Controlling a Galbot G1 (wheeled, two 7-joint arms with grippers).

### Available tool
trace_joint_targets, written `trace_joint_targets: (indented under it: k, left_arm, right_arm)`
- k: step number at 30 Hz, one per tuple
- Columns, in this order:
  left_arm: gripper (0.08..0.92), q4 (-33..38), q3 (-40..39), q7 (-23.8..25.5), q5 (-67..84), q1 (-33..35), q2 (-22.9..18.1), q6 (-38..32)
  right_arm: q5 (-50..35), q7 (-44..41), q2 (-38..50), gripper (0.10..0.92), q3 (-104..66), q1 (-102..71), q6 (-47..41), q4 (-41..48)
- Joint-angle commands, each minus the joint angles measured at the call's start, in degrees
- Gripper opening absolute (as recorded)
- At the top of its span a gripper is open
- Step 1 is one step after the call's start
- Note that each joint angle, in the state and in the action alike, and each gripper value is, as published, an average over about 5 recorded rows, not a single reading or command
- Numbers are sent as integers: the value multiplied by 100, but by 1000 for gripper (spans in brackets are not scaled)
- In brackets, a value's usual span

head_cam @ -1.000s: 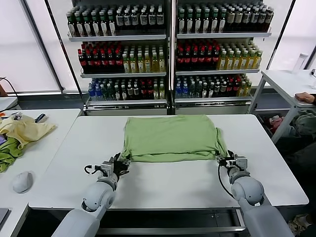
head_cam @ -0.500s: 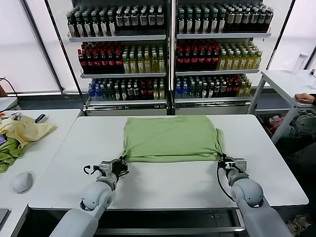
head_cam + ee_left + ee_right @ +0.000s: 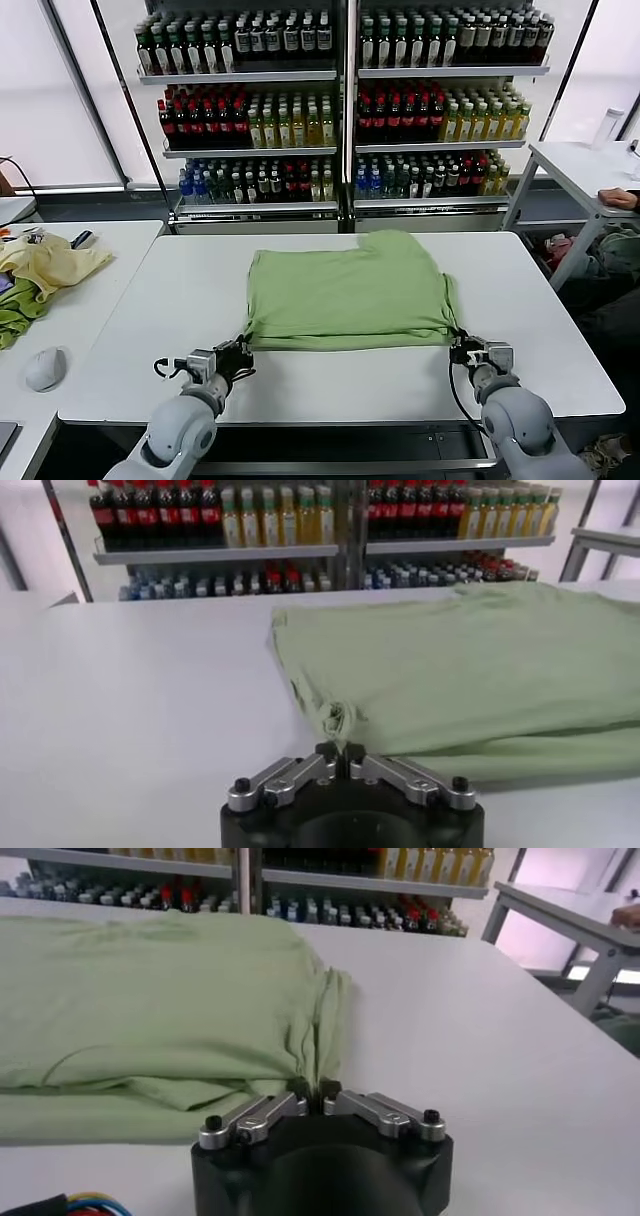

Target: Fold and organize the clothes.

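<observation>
- One light green shirt (image 3: 348,290) lies folded flat in the middle of the white bench (image 3: 150,300), its graphic and collar not showing.
- Two grippers are at work, both at the shirt's near edge.
- The left gripper (image 3: 240,352) is at the shirt's near left corner; its fingers (image 3: 326,752) are pressed together, pinching a bunched bit of the cloth there.
- The right gripper (image 3: 458,346) is at the shirt's near right corner; its fingers (image 3: 300,1088) are closed on the folded layers of that corner.
- Left of the shirt, on a second bench (image 3: 90,300), lie one pale yellow garment (image 3: 45,262), one darker green cloth (image 3: 15,310) and one computer mouse (image 3: 45,368).
- Beyond the shirt stand two shelving units (image 3: 345,100), each with three rows of bottles.
</observation>
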State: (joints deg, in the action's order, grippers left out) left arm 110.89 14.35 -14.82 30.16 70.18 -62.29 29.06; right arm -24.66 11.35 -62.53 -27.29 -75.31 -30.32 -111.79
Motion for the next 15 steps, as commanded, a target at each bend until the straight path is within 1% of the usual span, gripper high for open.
trace_joint_targets:
  k: [1,6,8,11,15]
  left_arm:
    - [112,1286,404,-5,-199,1531,137,-22]
    - [112,1666,584,2,-503,2219,111,-51]
    - [112,1778,616,24,-621,2410,108,-37]
    - [129,1901,682,58,-812,2617,133,-2]
    - [223,2020,841,58,-892,2707,213,36]
  right_arm:
    - [252,9,20,155,-295,-1057,13,-935]
    - [551,-4,-24,172,-466,-1627,-4,-1389]
    - [634,-11,-30,211,-508,-1750,-31,-1513]
    - [758,-35,-42,297,-564,-1872,-39,-1670]
    - [829,-83,-26,409,-684,-1931,18,-1842]
